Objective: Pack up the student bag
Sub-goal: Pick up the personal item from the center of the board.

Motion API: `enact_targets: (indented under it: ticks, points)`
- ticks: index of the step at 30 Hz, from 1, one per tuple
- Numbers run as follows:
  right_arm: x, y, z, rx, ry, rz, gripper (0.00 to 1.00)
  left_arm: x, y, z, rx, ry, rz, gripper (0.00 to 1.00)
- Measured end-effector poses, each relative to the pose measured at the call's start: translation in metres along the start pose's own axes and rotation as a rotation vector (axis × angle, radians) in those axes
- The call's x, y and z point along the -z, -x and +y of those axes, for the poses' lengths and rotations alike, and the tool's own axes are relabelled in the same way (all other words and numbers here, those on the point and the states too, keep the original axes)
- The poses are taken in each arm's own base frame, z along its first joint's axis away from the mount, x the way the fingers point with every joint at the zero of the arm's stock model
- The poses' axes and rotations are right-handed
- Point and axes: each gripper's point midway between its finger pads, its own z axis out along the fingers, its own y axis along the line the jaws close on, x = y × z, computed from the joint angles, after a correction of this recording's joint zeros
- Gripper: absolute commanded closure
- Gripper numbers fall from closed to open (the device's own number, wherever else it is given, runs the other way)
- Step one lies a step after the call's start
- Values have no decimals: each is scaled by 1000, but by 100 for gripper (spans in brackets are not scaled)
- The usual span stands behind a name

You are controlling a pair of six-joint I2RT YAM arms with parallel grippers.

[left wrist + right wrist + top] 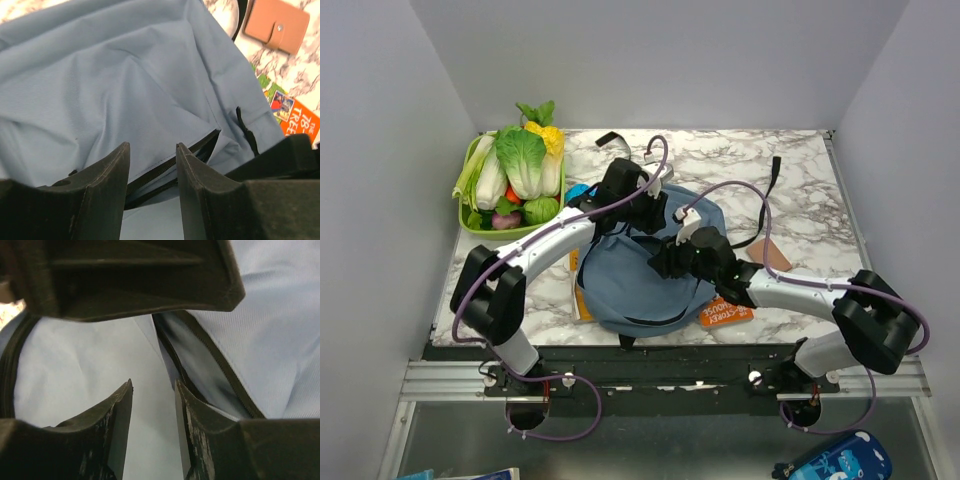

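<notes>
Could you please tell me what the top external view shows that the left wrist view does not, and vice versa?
Only top external: the green basket of vegetables, plus the left arm and right arm. Only left wrist: the gap between the left hand's fingers, and the snap on the tan wallet. Both: the student bag, orange book, that wallet, marble table.

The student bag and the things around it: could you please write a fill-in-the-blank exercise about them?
1. The student bag lies on a table with a ____ pattern.
2. The green basket at the far left corner is full of ____.
3. The book peeking out from under the bag is ____ in colour.
4. The left gripper and the right gripper are above the bag, and both have their jaws ____.

Missing words: marble; vegetables; orange; open.
</notes>
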Motion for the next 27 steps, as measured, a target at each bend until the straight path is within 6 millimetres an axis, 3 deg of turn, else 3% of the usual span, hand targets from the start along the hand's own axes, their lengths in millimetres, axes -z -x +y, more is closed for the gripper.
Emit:
enact_targets:
  ticks: [4,10,17,27]
  points:
    - [5,-17,1,-20,7,22,54,-16,-22,0,-17,-46,67,51]
    - [11,-46,0,-40,0,80,56,-18,-39,4,-100,-72,114,48]
    - [12,-51,-5,-62,-22,74,58,-14,-57,11,-218,-96,165,44]
    - [17,-68,-14,-91,-44,79,59,-14,-60,20,-359,-97,175,43]
